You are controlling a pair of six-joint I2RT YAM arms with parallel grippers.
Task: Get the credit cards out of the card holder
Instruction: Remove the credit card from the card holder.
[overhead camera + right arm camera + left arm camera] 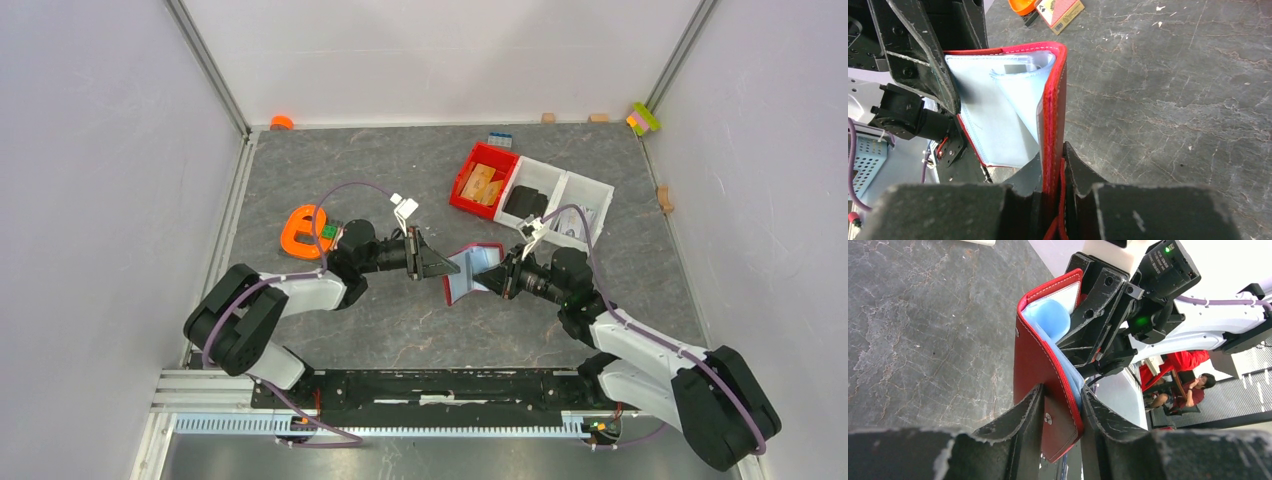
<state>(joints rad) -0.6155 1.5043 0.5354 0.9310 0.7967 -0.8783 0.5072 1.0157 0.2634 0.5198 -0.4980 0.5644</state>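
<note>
Both arms have the card holder [465, 282] opened over the table's [350, 180] middle: left gripper [1063, 395] is around one flap, right gripper [1053, 155] clamps the other, light blue lining and sleeves inside.

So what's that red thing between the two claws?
The open card holder: the left gripper is around one flap, the right gripper the other, clearest in the top view.

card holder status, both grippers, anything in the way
Left gripper part open around card holder, right gripper shut on it, one flap each. Holder spread open between them, credit cards not yet out. Nothing blocking.
</note>
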